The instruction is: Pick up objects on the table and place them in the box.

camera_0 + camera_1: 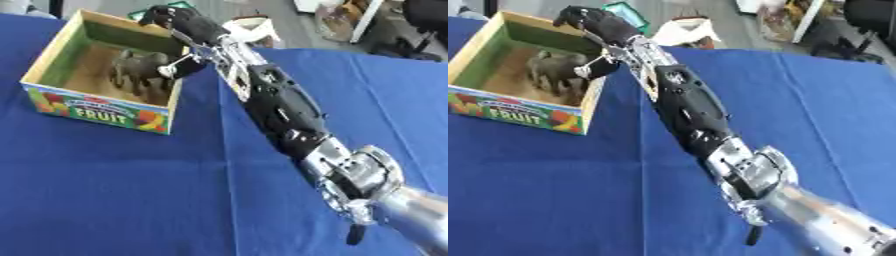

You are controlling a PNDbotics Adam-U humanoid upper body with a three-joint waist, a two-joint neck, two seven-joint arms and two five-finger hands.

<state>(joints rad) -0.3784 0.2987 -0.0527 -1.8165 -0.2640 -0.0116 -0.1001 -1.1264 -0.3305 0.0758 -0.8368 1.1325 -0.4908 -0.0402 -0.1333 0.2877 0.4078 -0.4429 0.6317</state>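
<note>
While the right arm (280, 110) is being extended diagonally from the lower right corner across the table, its hand (179, 25) is being held over the far right rim of the box (52, 55). The arm is built of glossy black shells along the forearm and a rounded, silver metal joint (363, 172) near the lower corner. The hand's dark fingers are being held curved downward over the rim, and its thumb (185, 66) is lying against the toy elephant (138, 69); whether the toy is being grasped or has been let go cannot be told. The elephant, a grey figure with a matte, rounded body and stubby legs, is being shown upright inside the box, near its right wall. The box is a square, open-topped crate of pale wood with a green-painted inner wall, a brownish floor and a front panel printed with bright fruit shapes and the word FRUIT. The table is being covered by a blue cloth (114, 190), smooth apart from faint straight creases. The left hand is not being shown in either view.
</note>
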